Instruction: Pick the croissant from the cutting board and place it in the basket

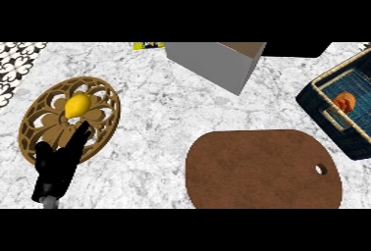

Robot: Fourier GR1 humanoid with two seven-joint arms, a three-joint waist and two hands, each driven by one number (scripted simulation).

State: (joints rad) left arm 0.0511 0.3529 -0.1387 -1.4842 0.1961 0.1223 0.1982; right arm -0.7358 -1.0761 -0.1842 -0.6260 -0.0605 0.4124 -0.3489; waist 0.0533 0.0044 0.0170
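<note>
Item: croissant (346, 102). I log it inside the dark woven basket (328, 113), right of the bare brown cutting board (262, 169). Left hand (59, 161), fingers spread apart, rests far left of the board; I see no right hand.

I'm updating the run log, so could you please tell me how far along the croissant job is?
It looks essentially done: the croissant lies inside the basket at the right, and the cutting board is bare. Nothing is in hand; the left hand rests open over the edge of a wooden trivet holding a lemon. The right hand is out of view.
</note>
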